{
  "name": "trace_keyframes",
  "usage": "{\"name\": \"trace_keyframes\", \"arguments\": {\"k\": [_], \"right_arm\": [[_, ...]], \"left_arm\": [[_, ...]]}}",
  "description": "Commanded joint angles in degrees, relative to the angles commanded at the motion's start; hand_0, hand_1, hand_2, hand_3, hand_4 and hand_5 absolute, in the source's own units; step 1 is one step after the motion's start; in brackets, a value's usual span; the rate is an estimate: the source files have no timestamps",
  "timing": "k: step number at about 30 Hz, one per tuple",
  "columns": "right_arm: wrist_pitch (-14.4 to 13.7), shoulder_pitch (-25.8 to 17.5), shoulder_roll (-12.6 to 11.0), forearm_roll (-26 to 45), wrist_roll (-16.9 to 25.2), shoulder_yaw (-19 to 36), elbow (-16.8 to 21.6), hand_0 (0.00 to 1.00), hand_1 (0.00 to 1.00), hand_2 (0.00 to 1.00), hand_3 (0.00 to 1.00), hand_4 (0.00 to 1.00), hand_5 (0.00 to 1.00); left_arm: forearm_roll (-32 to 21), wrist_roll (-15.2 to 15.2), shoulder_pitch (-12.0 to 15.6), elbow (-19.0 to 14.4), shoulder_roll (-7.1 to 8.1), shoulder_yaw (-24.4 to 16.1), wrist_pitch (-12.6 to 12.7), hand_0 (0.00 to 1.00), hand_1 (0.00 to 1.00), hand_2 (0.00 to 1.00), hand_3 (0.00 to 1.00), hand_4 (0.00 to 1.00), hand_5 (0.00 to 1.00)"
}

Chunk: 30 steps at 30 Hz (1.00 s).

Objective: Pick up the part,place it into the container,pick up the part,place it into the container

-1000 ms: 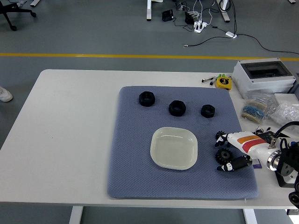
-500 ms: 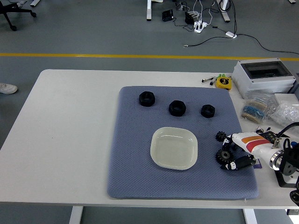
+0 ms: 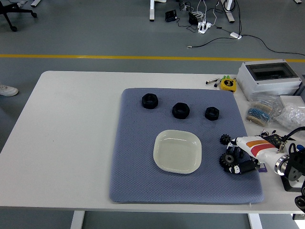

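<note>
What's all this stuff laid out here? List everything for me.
Table: one, white.
Mat: one, blue-grey, on the table's middle.
Nuts: three, black, in a row along the mat's far part.
Dish: one, cream, empty, on the mat nearer the front.
Gears: two, black, at the mat's right edge by the hand.
Tape measure: one, yellow, beyond the mat's far right corner.
Box: one, grey with clear lid, far right.
Bags: clear, with small parts, right edge.
Right hand: white with black fingers, curled around the nearer gear.
</note>
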Motion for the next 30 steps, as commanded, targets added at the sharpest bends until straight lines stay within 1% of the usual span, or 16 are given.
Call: {"name": "trace_keyframes", "arguments": {"k": [1, 2, 7, 8, 10, 20, 21, 26, 27, 30], "right_arm": [[-0.1, 0.0, 0.0, 0.1, 0.0, 0.0, 0.0, 0.152, 0.338, 0.426, 0.488, 0.811, 0.358], [-0.4, 0.0, 0.0, 0.1, 0.0, 0.1, 0.1, 0.077, 0.262, 0.370, 0.472, 0.793, 0.352], [-0.8, -0.2, -0.2, 0.1, -0.2, 0.4, 1.0, 0.077, 0.262, 0.370, 0.472, 0.793, 0.352], [-0.8, -0.3, -0.3, 0.1, -0.3, 0.6, 1.4, 0.040, 0.210, 0.332, 0.461, 0.791, 0.353], [-0.8, -0.4, -0.4, -0.2, -0.4, 1.0, 2.2, 0.040, 0.210, 0.332, 0.461, 0.791, 0.353], [-0.5, 0.1, -1.1, -1.6, -1.5, 3.2, 8.5, 0.033, 0.202, 0.325, 0.461, 0.796, 0.341], [-0.4, 0.3, -1.2, -1.8, -1.7, 3.1, 9.2, 0.030, 0.198, 0.323, 0.465, 0.803, 0.318], [0.1, 2.7, -1.0, -1.9, -2.2, 0.9, 11.9, 0.030, 0.198, 0.323, 0.465, 0.803, 0.318], [0.2, 3.3, -0.9, -1.8, -2.3, 0.2, 12.2, 0.031, 0.197, 0.324, 0.469, 0.783, 0.326], [0.3, 6.4, 0.1, -0.9, -2.4, -3.4, 12.5, 0.031, 0.197, 0.324, 0.469, 0.783, 0.326]], "left_arm": [[0.1, 0.0, 0.0, 0.0, 0.00, 0.0, 0.0, 0.704, 0.651, 0.680, 0.581, 0.671, 0.626], [0.1, 0.0, 0.0, 0.0, 0.01, 0.0, 0.0, 0.704, 0.651, 0.679, 0.581, 0.672, 0.626], [0.3, 0.0, 0.0, 0.0, 0.02, -0.2, -0.1, 0.704, 0.651, 0.679, 0.581, 0.672, 0.626], [0.4, 0.0, 0.0, 0.0, 0.03, -0.3, -0.1, 0.704, 0.650, 0.680, 0.581, 0.672, 0.625], [0.3, 0.0, 0.0, 0.0, 0.03, -0.2, -0.1, 0.704, 0.650, 0.680, 0.581, 0.672, 0.625], [0.3, 0.0, 0.0, 0.1, 0.15, -0.2, 0.0, 0.704, 0.650, 0.679, 0.580, 0.674, 0.629], [0.3, 0.0, 0.0, 0.1, 0.16, -0.2, 0.0, 0.704, 0.650, 0.679, 0.580, 0.674, 0.629], [0.4, 0.0, 0.1, 0.1, 0.25, -0.3, 0.0, 0.704, 0.650, 0.679, 0.580, 0.674, 0.629], [0.4, 0.0, 0.1, 0.1, 0.26, -0.3, 0.0, 0.703, 0.650, 0.679, 0.580, 0.673, 0.627], [0.5, 0.1, 0.2, 0.2, 0.31, -0.4, 0.0, 0.703, 0.650, 0.679, 0.580, 0.673, 0.627]]}}
